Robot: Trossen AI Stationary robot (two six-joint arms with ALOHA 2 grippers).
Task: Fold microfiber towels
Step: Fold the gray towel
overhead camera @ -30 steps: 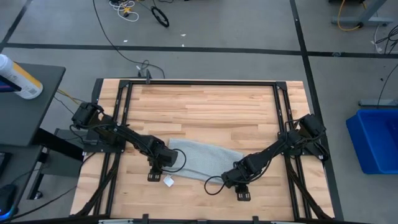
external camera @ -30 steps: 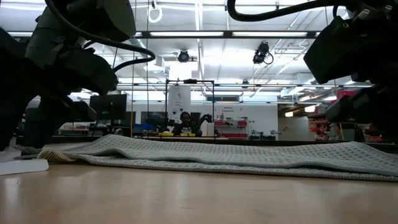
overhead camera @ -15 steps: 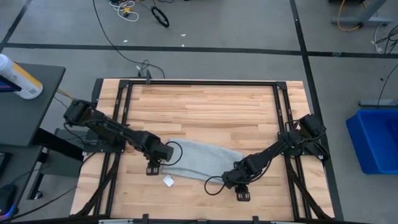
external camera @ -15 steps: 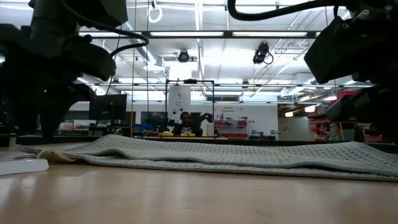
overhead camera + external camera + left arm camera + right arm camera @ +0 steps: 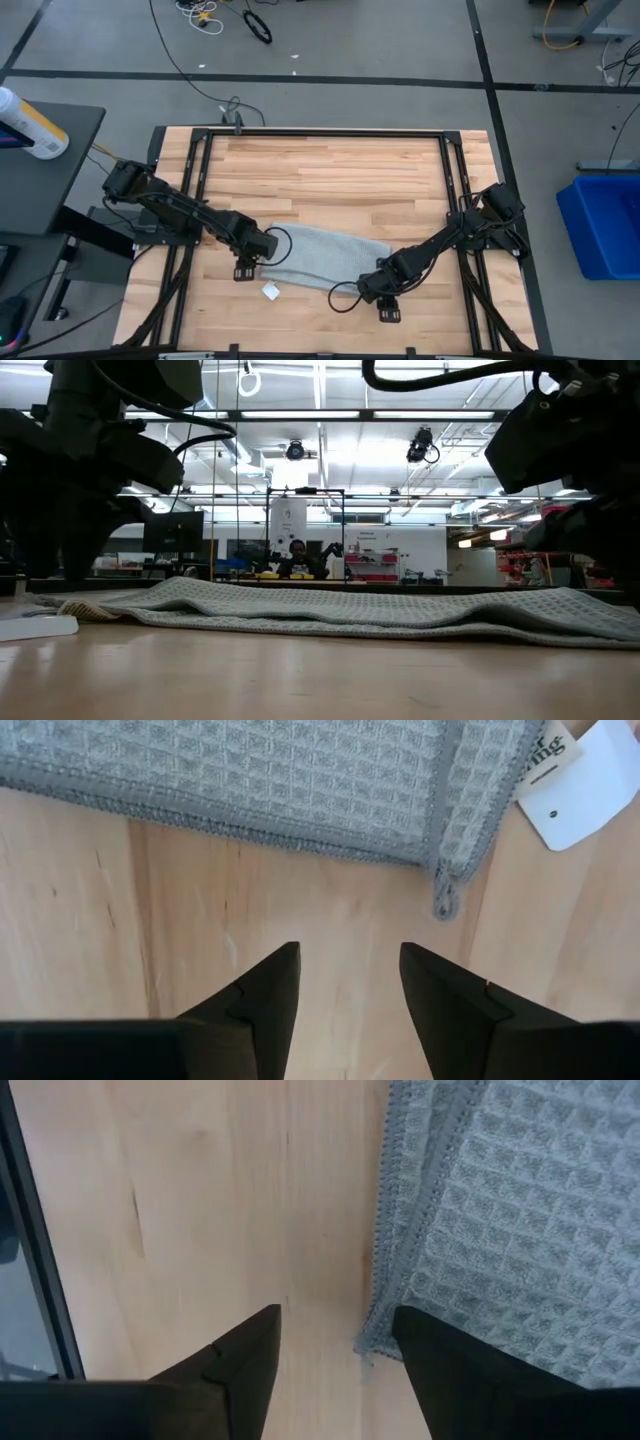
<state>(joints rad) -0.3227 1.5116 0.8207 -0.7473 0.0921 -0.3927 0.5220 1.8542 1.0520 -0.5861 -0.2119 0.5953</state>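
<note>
The light grey-blue towel [image 5: 322, 255] lies folded into a flat band on the wooden table, nearer its front edge; in the low view [image 5: 350, 610] it lies low with a few ripples. Its white tag [image 5: 270, 291] lies on the wood by the towel's near left corner and shows in the left wrist view [image 5: 580, 780]. My left gripper [image 5: 252, 250] is open over bare wood just off the towel's left edge [image 5: 250, 820]. My right gripper [image 5: 375, 284] is open low at the towel's near right corner [image 5: 372, 1342], which lies close to one finger.
Black frame rails [image 5: 190, 190] run along the table's left and right sides and its far edge. Bare wood [image 5: 330, 170] fills the far half of the table. A blue bin [image 5: 605, 225] stands on the floor to the right.
My left gripper has risen a little and moved toward the table's far edge, still just off the towel's left end, and stands over bare wood. The towel has stayed flat where it was.
</note>
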